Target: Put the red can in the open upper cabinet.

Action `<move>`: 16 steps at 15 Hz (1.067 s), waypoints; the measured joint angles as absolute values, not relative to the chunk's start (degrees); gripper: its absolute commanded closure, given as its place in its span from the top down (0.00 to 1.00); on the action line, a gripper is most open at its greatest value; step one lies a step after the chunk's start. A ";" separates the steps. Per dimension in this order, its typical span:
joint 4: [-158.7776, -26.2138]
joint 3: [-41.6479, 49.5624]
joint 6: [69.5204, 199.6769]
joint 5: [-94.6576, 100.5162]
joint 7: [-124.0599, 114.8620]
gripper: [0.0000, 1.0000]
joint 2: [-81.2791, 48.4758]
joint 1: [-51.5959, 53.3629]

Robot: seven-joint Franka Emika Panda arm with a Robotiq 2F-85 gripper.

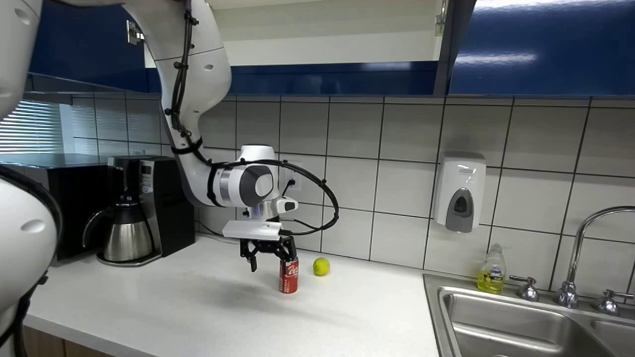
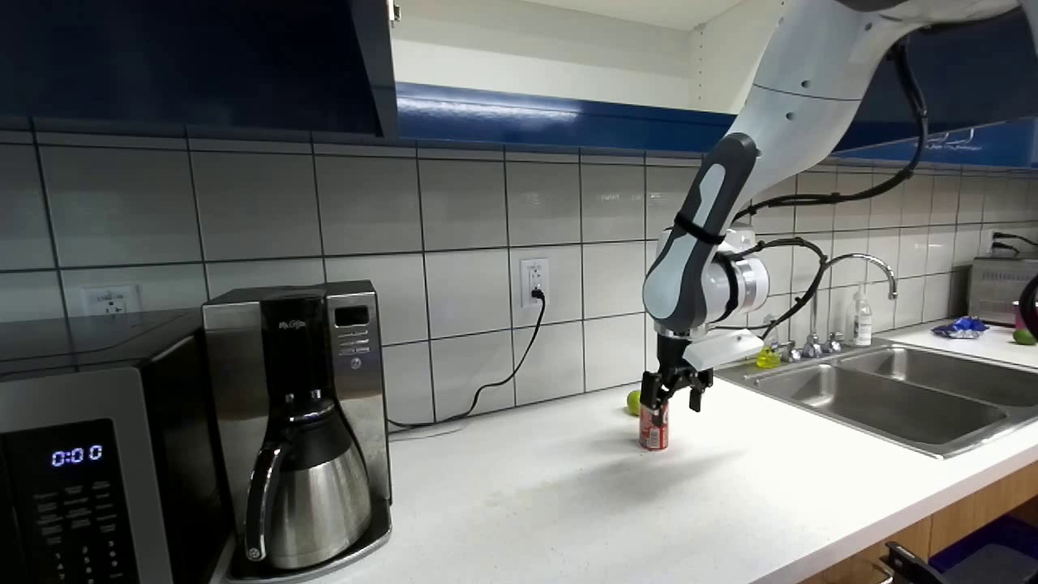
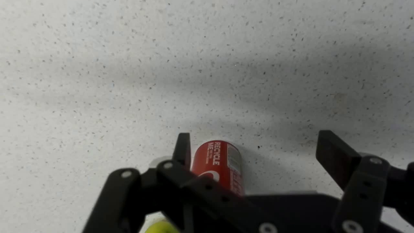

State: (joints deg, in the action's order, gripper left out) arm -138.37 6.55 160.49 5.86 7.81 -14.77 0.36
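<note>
Near the back edge of the bench (image 1: 198, 312), center the wide-spread end effector (image 3: 254, 144) over the red can (image 3: 217, 165) before lowering.

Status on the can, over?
End effector open, nothing gripped. Can upright on counter. Ball near but apart, might crowd the grasp.

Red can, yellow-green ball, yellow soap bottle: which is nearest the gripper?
The red can, by the open gripper; the yellow-green ball sits farther back, the yellow soap bottle at the sink.

White arm (image 1: 206, 79), looping black cables (image 1: 323, 184), black tool (image 3: 254, 147)
</note>
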 measured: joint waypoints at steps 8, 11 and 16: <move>-136.08 8.76 165.08 9.15 4.27 1.00 -18.14 0.47; -135.49 9.41 165.92 9.71 3.34 1.00 -18.93 0.90; -134.42 10.93 167.99 11.27 1.19 1.00 -20.77 2.56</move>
State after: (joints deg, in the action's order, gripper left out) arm -134.42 10.93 167.99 11.27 1.19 -20.77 2.56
